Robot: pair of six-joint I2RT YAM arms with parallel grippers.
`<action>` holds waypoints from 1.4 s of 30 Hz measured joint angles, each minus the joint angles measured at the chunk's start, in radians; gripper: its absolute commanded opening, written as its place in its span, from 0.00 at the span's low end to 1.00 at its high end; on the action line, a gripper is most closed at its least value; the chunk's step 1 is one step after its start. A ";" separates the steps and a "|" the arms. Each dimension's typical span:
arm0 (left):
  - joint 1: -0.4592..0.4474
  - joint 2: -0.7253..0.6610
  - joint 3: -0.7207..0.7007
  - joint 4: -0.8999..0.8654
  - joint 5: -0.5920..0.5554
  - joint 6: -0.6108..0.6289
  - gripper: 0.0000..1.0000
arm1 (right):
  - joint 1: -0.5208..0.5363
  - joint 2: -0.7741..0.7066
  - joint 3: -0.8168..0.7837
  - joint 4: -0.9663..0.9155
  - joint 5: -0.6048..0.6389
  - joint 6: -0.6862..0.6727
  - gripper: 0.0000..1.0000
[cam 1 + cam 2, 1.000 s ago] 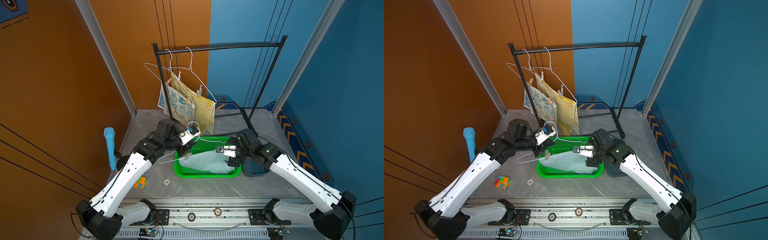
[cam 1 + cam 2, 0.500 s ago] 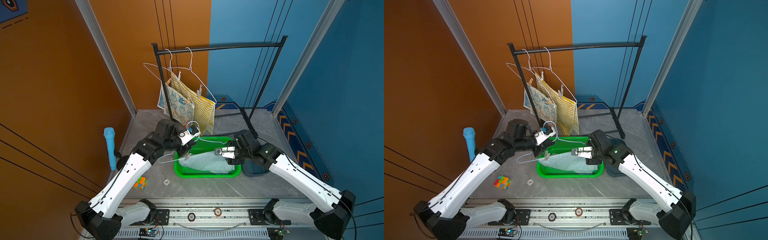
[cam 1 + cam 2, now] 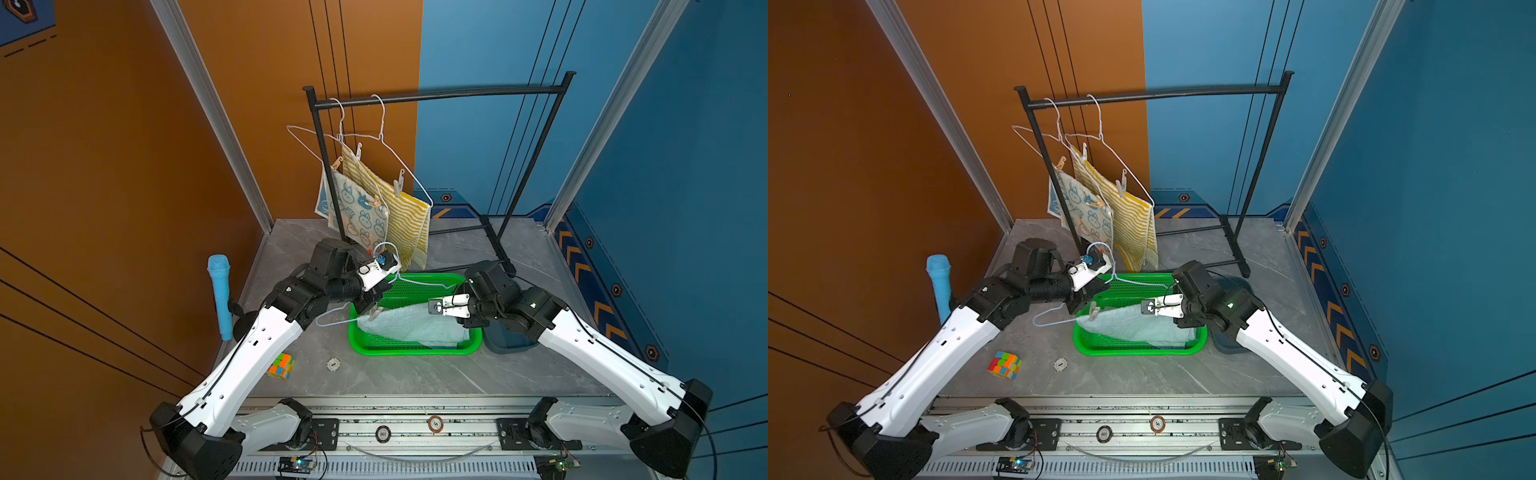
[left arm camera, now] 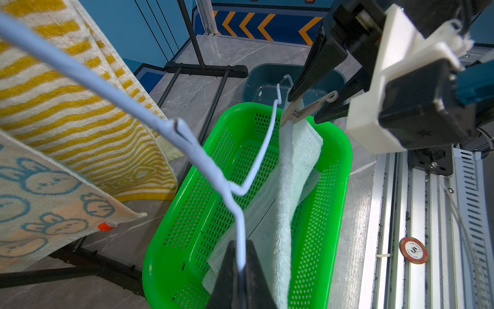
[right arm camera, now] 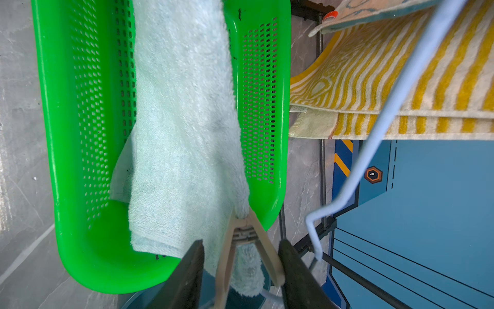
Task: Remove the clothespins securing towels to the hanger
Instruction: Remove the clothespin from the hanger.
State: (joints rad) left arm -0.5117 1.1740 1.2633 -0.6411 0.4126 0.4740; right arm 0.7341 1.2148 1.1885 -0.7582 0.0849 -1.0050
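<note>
Three towels [image 3: 409,328], six tan clothespins [image 3: 375,311]; my left pincer [image 4: 241,246] clamps the hanger [image 4: 203,160], right pincer [image 5: 242,243] half-wide astride one.

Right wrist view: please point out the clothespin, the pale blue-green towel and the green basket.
clothespin [image 5: 242,232], right wrist view, on its spring at the pivot.
pale blue-green towel [image 5: 181,107], right wrist view, on the middle of the cloth.
green basket [image 5: 45,107], right wrist view, on its long rim.
</note>
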 measured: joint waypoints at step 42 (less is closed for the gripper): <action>-0.014 -0.002 -0.007 0.000 -0.066 0.004 0.00 | -0.194 -0.172 0.029 -0.141 0.181 0.136 0.09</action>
State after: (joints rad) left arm -0.5259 1.1721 1.2564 -0.6411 0.3470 0.4778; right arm 0.5400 1.0431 1.2179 -0.8993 0.2661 -0.8688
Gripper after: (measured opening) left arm 0.066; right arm 0.160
